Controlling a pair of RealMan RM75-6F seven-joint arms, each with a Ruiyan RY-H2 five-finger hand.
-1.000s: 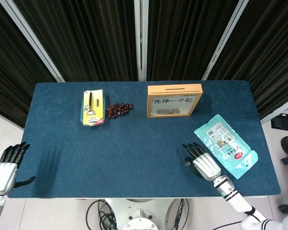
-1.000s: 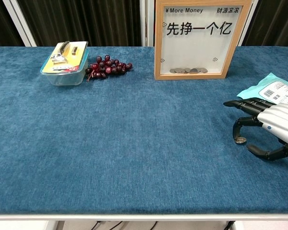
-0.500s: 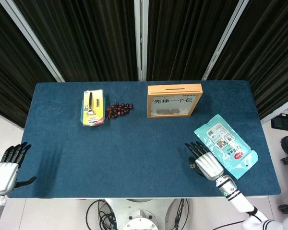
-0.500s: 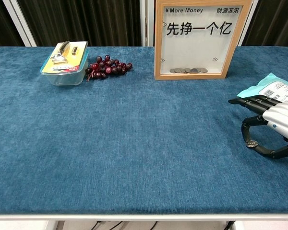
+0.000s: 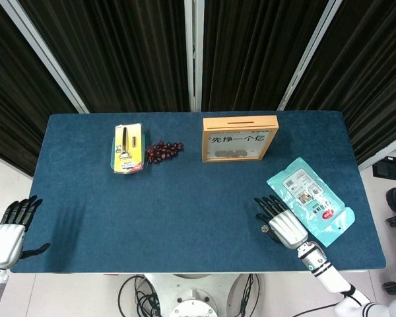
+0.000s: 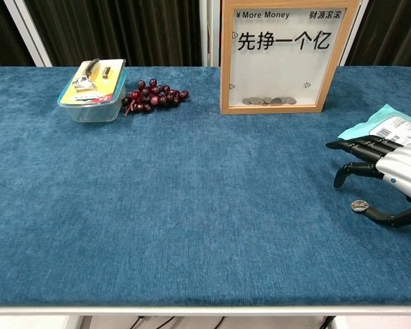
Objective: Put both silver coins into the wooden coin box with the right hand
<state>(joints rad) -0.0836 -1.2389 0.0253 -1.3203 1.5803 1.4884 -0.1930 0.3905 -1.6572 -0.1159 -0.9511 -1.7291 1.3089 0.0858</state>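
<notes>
Right hand: the right hand (image 6: 387, 175) sits at the right edge of the chest view, low over the table (image 6: 192, 205), fingers (image 6: 353, 145) spread forward and holding nothing; the thumb curls below.
Coin: one silver coin (image 6: 359, 205) lies flat on the cloth under the hand, between a bent finger and the thumb, apparently touching the thumb's tip (the head view shows it as a small speck at the hand's left side (image 5: 264, 228)).
Second coin: I cannot tell where it is.
Coin box: the wooden coin box (image 6: 282, 56) stands upright at top centre, well apart from the hand, with coins heaped at the bottom behind its window.
Left hand: the left hand (image 5: 8, 231) hangs off the table's lower-left corner in the head view, fingers apart, empty.
Packet: a teal packet (image 5: 309, 200) lies just beside the right hand.
</notes>
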